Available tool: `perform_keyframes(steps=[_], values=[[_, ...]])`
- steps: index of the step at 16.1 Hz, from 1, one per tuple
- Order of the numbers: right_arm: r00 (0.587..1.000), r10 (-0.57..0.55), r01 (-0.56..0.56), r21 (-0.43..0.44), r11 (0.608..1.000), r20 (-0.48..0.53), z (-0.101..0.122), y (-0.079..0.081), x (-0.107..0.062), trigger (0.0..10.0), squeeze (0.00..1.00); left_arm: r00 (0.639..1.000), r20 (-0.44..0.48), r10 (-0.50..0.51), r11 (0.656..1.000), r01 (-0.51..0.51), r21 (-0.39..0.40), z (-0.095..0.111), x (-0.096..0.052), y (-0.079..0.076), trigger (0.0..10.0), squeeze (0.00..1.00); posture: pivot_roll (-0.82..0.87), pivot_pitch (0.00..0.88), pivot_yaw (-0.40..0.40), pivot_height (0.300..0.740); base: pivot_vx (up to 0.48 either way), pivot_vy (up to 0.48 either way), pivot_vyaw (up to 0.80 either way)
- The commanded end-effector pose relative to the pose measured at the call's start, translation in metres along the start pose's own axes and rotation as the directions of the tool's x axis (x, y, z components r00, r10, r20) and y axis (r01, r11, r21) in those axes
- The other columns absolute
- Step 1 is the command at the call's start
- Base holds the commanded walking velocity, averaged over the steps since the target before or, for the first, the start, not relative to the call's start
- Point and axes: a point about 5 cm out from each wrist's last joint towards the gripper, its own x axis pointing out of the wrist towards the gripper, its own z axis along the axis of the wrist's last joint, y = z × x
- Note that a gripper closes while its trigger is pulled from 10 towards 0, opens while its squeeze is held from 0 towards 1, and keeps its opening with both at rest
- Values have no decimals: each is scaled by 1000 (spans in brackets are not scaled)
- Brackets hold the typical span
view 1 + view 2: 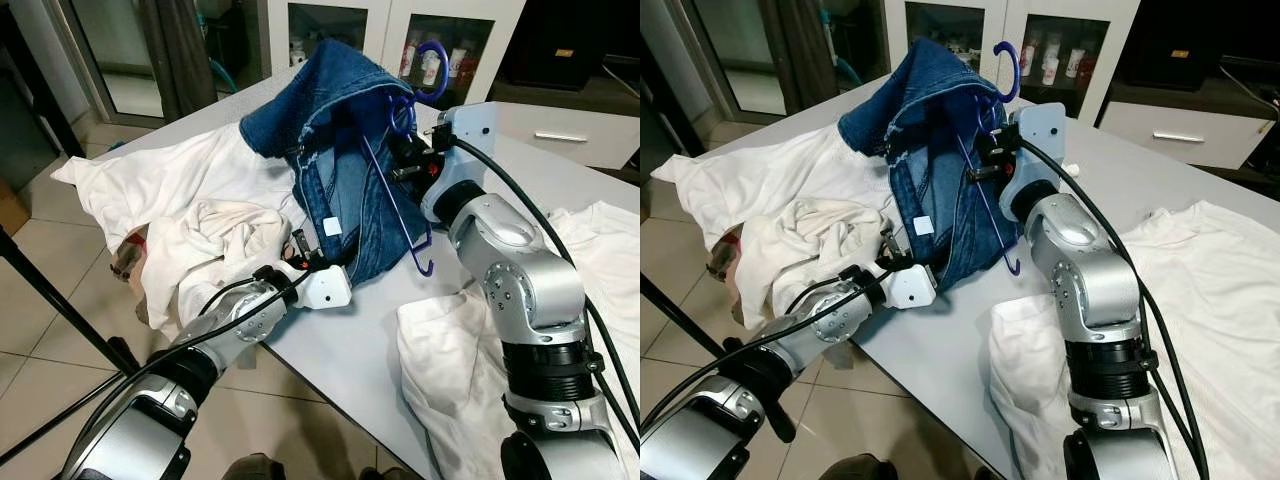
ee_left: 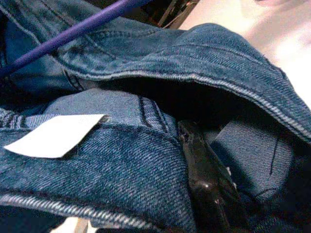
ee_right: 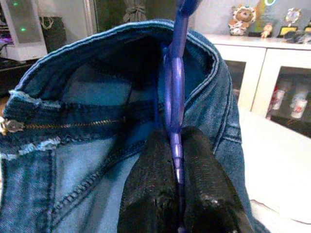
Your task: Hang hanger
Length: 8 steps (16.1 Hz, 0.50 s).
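Still getting the jeans onto the hanger, nothing hung up yet.

Right gripper (image 3: 177,194) is clamping the purple hanger (image 1: 400,190) upright at frame center, jeans (image 1: 340,130) draped over it above the counter (image 1: 380,340). Left gripper (image 1: 300,248) is pinching the denim hem lower center. Guessing next it's seating the fabric properly, then finding a rail.

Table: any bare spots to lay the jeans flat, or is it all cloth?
Bare grey table shows between the jeans and the white shirt at the near edge, and behind the right gripper toward the cabinets. The left side is crowded: white clothes piled up, left gripper gripping the jeans' hem. The right gripper pinches the purple hanger.
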Motion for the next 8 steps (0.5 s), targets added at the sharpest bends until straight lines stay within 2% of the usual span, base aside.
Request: perform_keyframes(steps=[1,3,5,6,8], values=[[996,-21,23,-19,1000,85,21,-5,1,0,0,999,-27,36,999,-36,-22,-5,-1,5,0,0,28,16,-15,740,0,0,0],[981,10,-25,79,997,195,37,1,-2,0,0,992,-105,73,996,-67,57,-16,-3,7,0,0,31,16,-16,740,0,0,0],[970,41,-67,100,993,240,43,7,-4,0,0,989,-122,86,993,-75,88,-18,-3,8,0,0,31,16,-15,740,0,0,0],[937,93,-131,93,987,336,56,17,-9,1059,0,981,-135,138,988,-126,91,-19,-3,13,0,0,31,16,-15,740,0,0,0],[920,95,-142,99,985,381,61,19,-13,1373,0,961,-145,237,971,-238,8,-16,1,22,0,0,32,18,-16,740,0,0,0]])
